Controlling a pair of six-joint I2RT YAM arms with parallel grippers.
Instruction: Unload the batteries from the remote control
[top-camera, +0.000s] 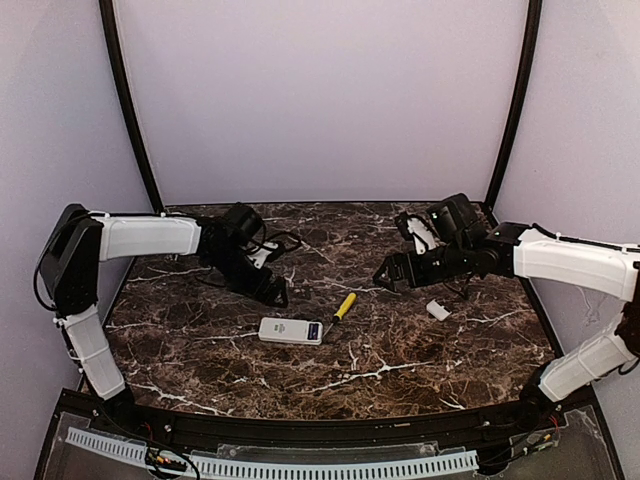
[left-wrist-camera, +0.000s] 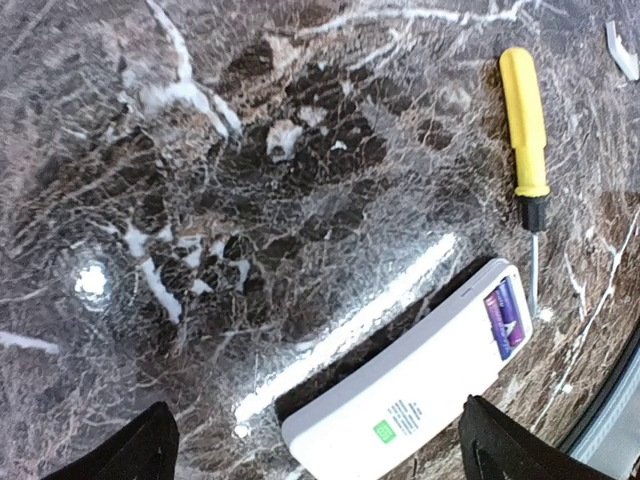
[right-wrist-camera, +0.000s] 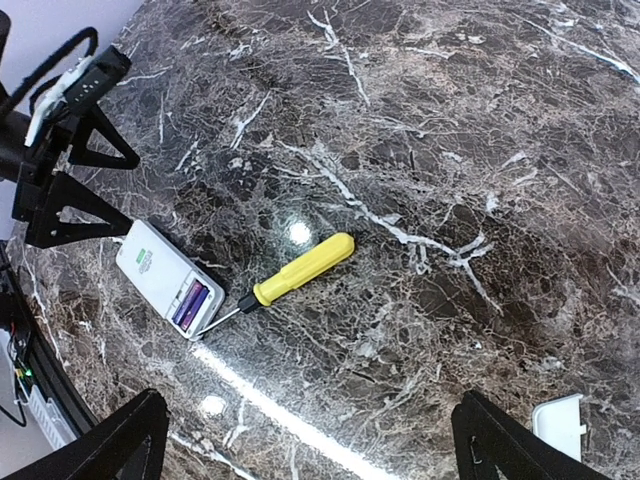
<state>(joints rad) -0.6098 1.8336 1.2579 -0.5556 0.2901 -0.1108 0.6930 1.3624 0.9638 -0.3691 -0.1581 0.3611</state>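
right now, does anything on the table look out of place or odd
The remote control lies face down with its battery bay uncovered, the purple batteries exposed at one end. A small white cover sits apart, toward the right arm's side. The screwdriver lies with its tip beside the open bay.

The remote control (top-camera: 288, 331) lies flat and back up on the dark marble counter (top-camera: 420, 350), near its front middle. Its white back bears a small green label. The end compartment is uncovered, with the purple batteries (left-wrist-camera: 505, 318) seated inside, side by side.
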